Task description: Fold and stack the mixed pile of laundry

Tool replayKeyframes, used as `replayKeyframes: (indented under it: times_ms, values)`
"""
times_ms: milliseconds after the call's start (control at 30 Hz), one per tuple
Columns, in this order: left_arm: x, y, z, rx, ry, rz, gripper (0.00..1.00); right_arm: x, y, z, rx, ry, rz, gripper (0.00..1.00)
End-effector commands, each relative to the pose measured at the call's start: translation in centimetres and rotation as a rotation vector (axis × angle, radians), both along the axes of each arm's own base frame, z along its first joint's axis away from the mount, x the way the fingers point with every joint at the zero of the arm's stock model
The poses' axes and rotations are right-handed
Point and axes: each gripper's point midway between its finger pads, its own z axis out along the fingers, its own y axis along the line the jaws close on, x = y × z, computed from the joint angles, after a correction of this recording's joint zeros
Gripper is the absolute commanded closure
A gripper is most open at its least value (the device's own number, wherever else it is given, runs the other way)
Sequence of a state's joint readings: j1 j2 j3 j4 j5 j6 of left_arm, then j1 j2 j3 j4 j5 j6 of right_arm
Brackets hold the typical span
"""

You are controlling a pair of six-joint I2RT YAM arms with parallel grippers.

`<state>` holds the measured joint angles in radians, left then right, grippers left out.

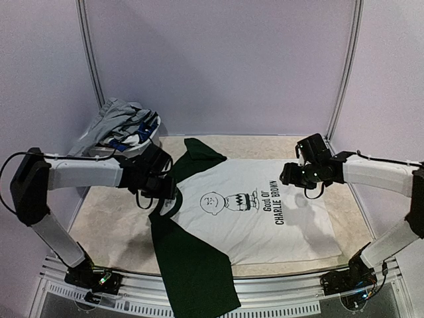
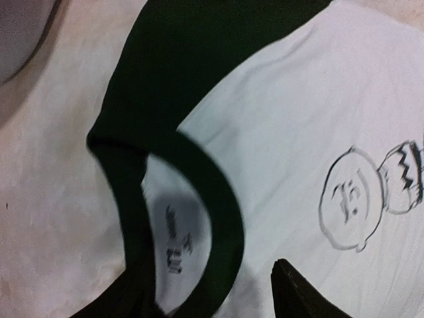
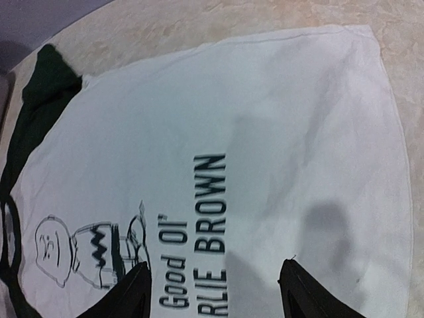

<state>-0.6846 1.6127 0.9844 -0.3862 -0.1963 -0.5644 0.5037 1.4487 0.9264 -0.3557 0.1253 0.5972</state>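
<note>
White T-shirt (image 1: pixel 265 215) spread flat, left gripper (image 2: pixel 209 275) above collar (image 2: pixel 226 212), right gripper (image 3: pixel 213 266) above print (image 3: pixel 211 205)

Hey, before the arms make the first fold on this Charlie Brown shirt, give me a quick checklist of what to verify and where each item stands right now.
1. T-shirt body spread flat, print up: ok.
2. Left gripper open, over the collar: ok.
3. Right gripper open, over the lettering: ok.
4. Near green sleeve fully on the table: not ok, it hangs over the near edge.
5. Whether either gripper's fingers touch the cloth: no, both are above it.
6. Other laundry out of the way in the basket: ok.
</note>
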Motion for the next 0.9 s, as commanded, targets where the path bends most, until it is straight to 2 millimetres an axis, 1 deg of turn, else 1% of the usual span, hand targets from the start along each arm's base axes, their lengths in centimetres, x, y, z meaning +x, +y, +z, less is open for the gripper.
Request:
replayKeyframes:
  times_ms: [0,33,100,133,167,233,267,333,367,400,467,500,567,633,667,700,800,867]
  values:
    - [4.0,-2.6,0.6,0.052,-0.031,-0.025,0.37,4.3,-1.3,-0.6,-0.010,0.037,-0.053,0.34]
    - [4.6,-2.9,0.1,0.070,-0.017,-0.031,0.37,5.5,-1.3,0.1,-0.004,0.028,-0.056,0.34]
    - [6.0,-3.7,-0.8,0.065,0.007,-0.038,0.38,7.2,-1.7,-0.4,-0.004,0.048,-0.063,0.35]
    - [6.5,-3.9,-1.2,0.055,0.022,-0.038,0.39,8.0,-2.0,-1.3,-0.003,0.069,-0.068,0.36]
    - [7.1,-4.2,-1.6,0.044,0.034,-0.042,0.39,8.8,-2.3,-1.6,0.009,0.078,-0.076,0.36]
    - [8.2,-4.3,-2.5,0.028,0.055,-0.041,0.40,10.0,-2.6,-3.2,0.041,0.116,-0.077,0.38]
    - [8.8,-4.4,-2.8,0.009,0.065,-0.043,0.40,10.6,-2.9,-3.5,0.059,0.121,-0.079,0.40]
    - [9.9,-4.0,-3.7,-0.016,0.093,-0.033,0.41,11.7,-3.0,-4.2,0.076,0.133,-0.075,0.41]
    - [10.3,-3.8,-4.2,-0.023,0.107,-0.031,0.41,12.1,-3.0,-5.1,0.080,0.152,-0.073,0.41]
    - [10.7,-3.6,-4.8,-0.030,0.120,-0.025,0.42,12.6,-3.1,-5.3,0.089,0.157,-0.073,0.42]
    - [11.4,-3.3,-6.0,-0.042,0.146,-0.018,0.42,13.3,-3.1,-6.8,0.109,0.183,-0.067,0.43]
    - [11.5,-3.5,-6.6,-0.059,0.165,-0.025,0.43,13.7,-3.2,-7.0,0.121,0.186,-0.067,0.45]
    - [12.0,-3.1,-7.6,-0.058,0.187,-0.018,0.43,14.5,-3.4,-7.8,0.144,0.197,-0.073,0.46]
    - [12.4,-2.8,-8.5,-0.060,0.203,-0.010,0.43,15.1,-3.6,-9.0,0.166,0.217,-0.084,0.50]
    - [12.6,-2.6,-9.1,-0.061,0.214,-0.005,0.43,15.6,-3.7,-9.0,0.181,0.214,-0.087,0.52]
    - [12.8,-2.4,-9.3,-0.062,0.219,-0.001,0.44,15.9,-3.7,-9.7,0.190,0.226,-0.090,0.52]
    - [13.7,-1.8,-10.1,-0.069,0.232,0.017,0.44,16.9,-3.8,-10.4,0.205,0.235,-0.095,0.54]
    - [14.3,-1.4,-10.6,-0.078,0.239,0.032,0.45,17.4,-3.9,-11.4,0.209,0.251,-0.101,0.54]
